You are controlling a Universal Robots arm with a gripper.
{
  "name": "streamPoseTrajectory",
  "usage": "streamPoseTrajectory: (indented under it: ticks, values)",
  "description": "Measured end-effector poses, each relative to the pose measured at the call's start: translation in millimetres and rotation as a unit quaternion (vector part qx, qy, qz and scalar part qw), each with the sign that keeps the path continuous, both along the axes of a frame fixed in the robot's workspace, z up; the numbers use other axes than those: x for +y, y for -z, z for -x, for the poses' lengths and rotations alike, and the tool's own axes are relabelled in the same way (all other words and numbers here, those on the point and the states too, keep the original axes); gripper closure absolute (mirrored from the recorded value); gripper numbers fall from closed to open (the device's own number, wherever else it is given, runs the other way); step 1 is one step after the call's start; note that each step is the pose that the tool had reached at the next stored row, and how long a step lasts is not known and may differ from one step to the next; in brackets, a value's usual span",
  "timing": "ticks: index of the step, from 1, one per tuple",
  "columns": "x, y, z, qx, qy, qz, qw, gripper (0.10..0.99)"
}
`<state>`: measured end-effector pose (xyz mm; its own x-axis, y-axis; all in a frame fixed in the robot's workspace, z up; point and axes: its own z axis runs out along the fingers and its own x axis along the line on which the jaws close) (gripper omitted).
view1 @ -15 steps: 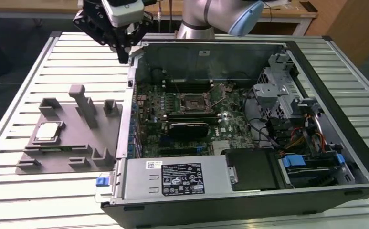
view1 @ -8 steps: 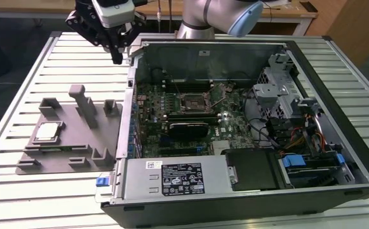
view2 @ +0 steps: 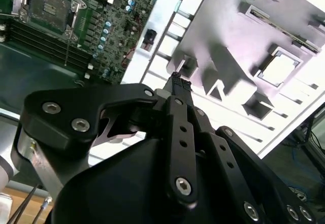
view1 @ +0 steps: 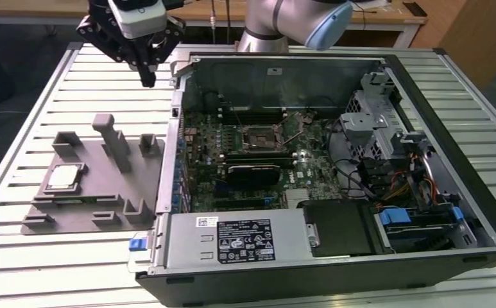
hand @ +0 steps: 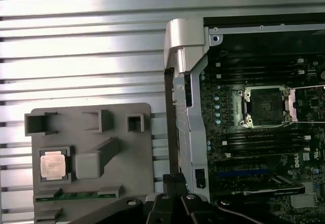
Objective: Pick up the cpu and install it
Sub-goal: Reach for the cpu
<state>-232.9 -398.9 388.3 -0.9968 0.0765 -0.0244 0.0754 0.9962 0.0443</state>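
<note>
Exterior view first: the gripper (view1: 148, 79) hangs high over the bare slats of the table (view1: 59, 269), close to the edge where the arm (view1: 273, 25) is mounted. It is just off a corner of the open case (view1: 273, 80) and well apart from the cpu (view1: 65, 178). The fingers are pressed together and carry nothing, and the second wrist view shows the fingertips (view2: 182, 87) meeting in one dark point. The cpu lies flat, silver top up, in a square pocket of the grey plate (view1: 85, 199), by the plate's edge on the exterior view's left, with a tall post (view1: 115, 144) standing near it. The plate rests on the table right beside the case, toward the table's edge on the exterior view's left. Inside the case, the socket (view1: 259, 136) sits open in the middle of the green board (view1: 316, 170).
</note>
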Motion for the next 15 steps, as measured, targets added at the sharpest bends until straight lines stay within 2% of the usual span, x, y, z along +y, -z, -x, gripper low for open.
streamPoseTrajectory:
  ticks: [6,15]
  values:
    - [0.0,0.9,11.9,0.0000,0.000,0.0000,1.0000,0.980]
    - [0.0,3.5,37.1,0.0000,0.000,0.0000,1.0000,0.980]
